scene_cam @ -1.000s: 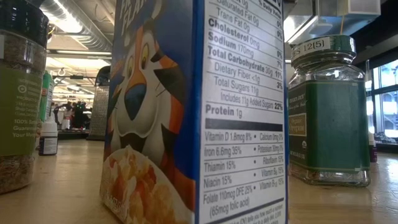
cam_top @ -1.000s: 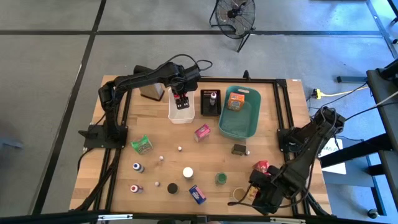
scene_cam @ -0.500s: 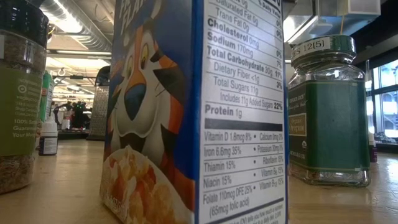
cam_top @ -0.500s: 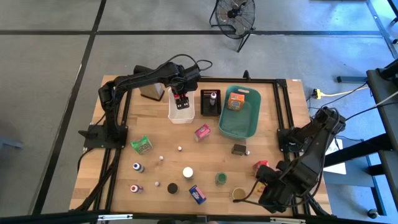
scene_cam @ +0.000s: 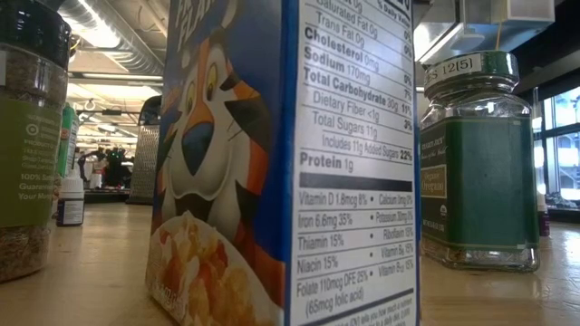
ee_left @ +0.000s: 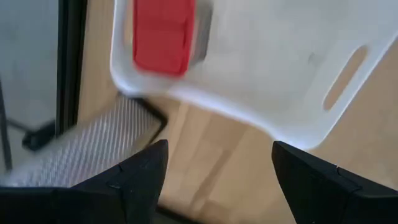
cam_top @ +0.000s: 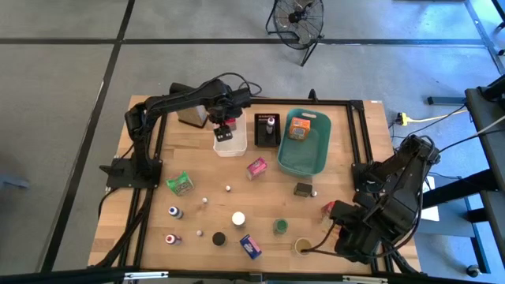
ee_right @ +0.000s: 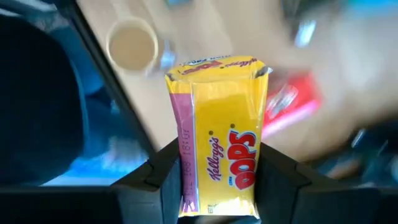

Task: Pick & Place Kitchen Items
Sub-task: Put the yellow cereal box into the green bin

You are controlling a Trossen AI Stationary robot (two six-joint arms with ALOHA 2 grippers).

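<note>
My right gripper (ee_right: 217, 180) is shut on a yellow Corn Pops box (ee_right: 221, 124), one of the kitchen items, above the table's near right corner. In the high view the right arm (cam_top: 359, 229) hides that box. My left gripper (ee_left: 217, 155) hangs open over the white bin (cam_top: 229, 143), which holds a red box (ee_left: 163, 34). Loose items stand on the table: a pink box (cam_top: 256, 166), a green packet (cam_top: 180, 183), a blue box (cam_top: 250, 246), a red box (cam_top: 331, 210) and a tan-lidded jar (ee_right: 130, 43). My right gripper pinches the yellow box between its two fingers, on its two narrow sides (ee_right: 179, 165) at the near end of the box. The fingers point down from above. The box is lifted clear of the table, above the tan-lidded jar and the red box.
A teal basket (cam_top: 304, 146) with an orange box (cam_top: 298, 128) and a black tray (cam_top: 267, 132) with a bottle stand at the far side. A metal grater (cam_top: 192, 117) stands left of the bin. Small bottles and jars (cam_top: 174, 211) dot the near half.
My right gripper has risen from near the table's front edge and drawn a little toward the far side, turning as it went. The yellow box came up with it, clear of the table. My left gripper has tipped slightly over the white bin and stayed open.
</note>
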